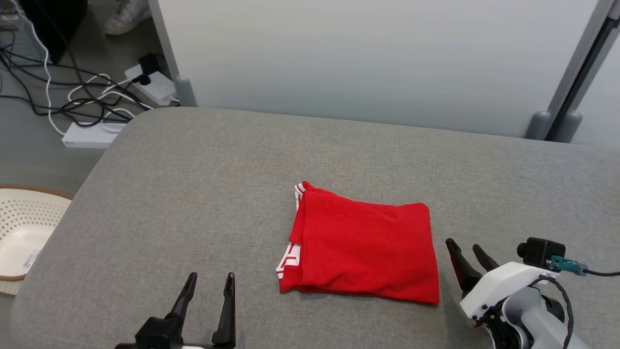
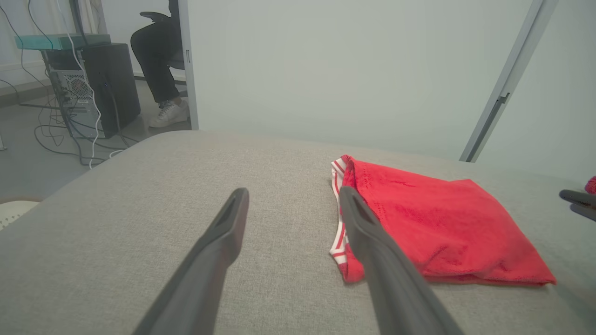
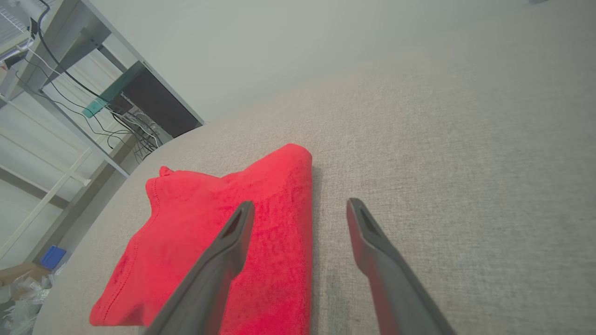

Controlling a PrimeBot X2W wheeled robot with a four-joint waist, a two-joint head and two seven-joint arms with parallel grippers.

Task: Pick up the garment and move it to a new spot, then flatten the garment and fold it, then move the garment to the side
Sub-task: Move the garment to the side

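Two empty grippers, one folded garment to shift

Both grippers stand with jaws spread wide and hold nothing. The left gripper (image 1: 211,275) hovers by the near edge of the table (image 1: 193,160), well to the left of the garment (image 1: 363,247). The right gripper (image 1: 461,243) sits just beside the garment's right-hand side, apart from it. The red garment lies as a tidy rectangle on the near half of the grey surface, a little right of its middle, with white-striped trim peeking out at its left side.

Folding looks finished, so the step in hand is probably the move to the side. To do it well, take all layers together. Slide one finger under the stack at each short side, close firmly, lift both ends level and just clear of the surface, and carry them at one pace. Pinching only the top layer would likely pull the fold open. The cloth looks soft, so expect its middle to sag.
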